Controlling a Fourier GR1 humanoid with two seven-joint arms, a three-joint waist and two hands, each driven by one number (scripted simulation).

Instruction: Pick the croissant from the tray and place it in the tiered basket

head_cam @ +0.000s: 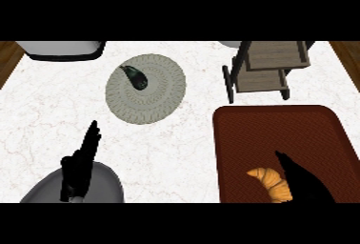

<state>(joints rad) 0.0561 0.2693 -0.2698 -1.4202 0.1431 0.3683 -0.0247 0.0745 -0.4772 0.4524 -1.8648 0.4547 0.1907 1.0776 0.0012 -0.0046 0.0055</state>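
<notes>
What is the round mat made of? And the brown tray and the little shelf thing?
The round mat looks woven, like cloth or straw: pale grey-green with ringed, textured bands. The brown tray looks like dull reddish-brown plastic or wood, with a fine grain and no shine; I can't tell which. The tiered basket looks like greyish wooden boards in a thin black frame, perhaps metal.

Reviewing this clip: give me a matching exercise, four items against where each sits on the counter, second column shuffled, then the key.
Things:
1. croissant
2. tiered basket
3. dark object on the round mat
4. left hand

Places:
A. far right, beyond the tray
B. near left, fingers straight
C. tray's near end, beside the right hand
D. far left of centre

Pairs: 1-C, 2-A, 3-D, 4-B
</notes>
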